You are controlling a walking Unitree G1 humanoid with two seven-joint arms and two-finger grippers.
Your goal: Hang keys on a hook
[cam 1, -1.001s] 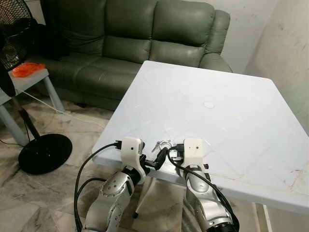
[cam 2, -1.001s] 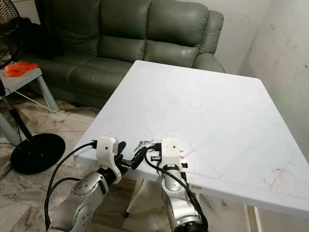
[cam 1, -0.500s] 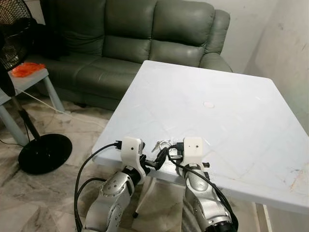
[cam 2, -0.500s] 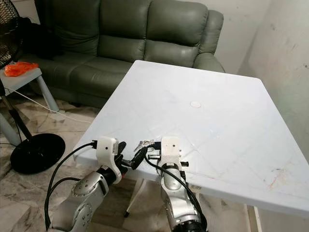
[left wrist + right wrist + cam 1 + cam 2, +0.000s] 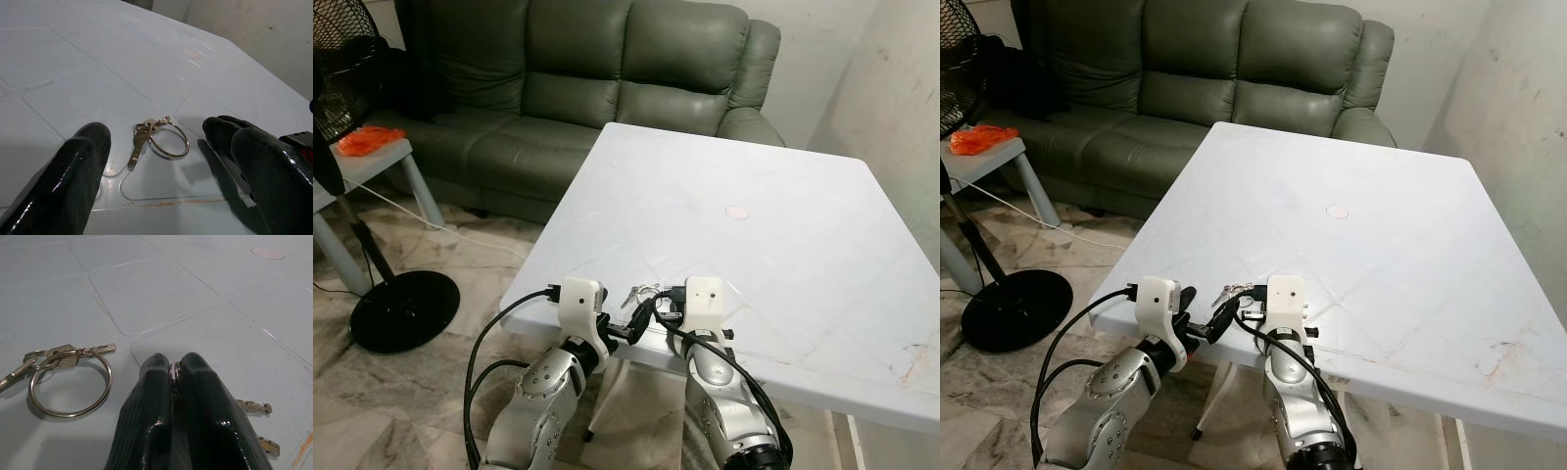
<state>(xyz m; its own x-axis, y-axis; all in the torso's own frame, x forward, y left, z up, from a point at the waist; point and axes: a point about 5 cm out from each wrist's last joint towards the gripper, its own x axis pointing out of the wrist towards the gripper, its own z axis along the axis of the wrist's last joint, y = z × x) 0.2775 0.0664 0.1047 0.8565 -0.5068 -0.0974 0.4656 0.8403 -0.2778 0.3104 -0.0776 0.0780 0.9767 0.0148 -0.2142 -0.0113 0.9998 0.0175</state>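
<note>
A set of keys on a big silver ring (image 5: 161, 138) lies flat on the white table (image 5: 754, 255) close to its near edge, also seen as the keys (image 5: 644, 290) from above. My left gripper (image 5: 161, 147) is open at the table edge, one finger on each side of that ring, not touching it. Just to its right, my right gripper (image 5: 172, 368) is shut on a second, smaller key ring pinched between its fingertips. That ring's keys (image 5: 253, 407) lie under the fingers on the table. The big-ring keys (image 5: 68, 377) lie beside this gripper.
A green leather sofa (image 5: 607, 78) stands behind the table. On the left are a black standing fan (image 5: 401, 308) and a small side table (image 5: 372, 162) with something orange on it. A wall (image 5: 901, 117) runs close along the right. A round mark (image 5: 737, 211) sits mid-table.
My right wrist has edged slightly forward over the table edge. The keys on the table and my left gripper have stayed put.
</note>
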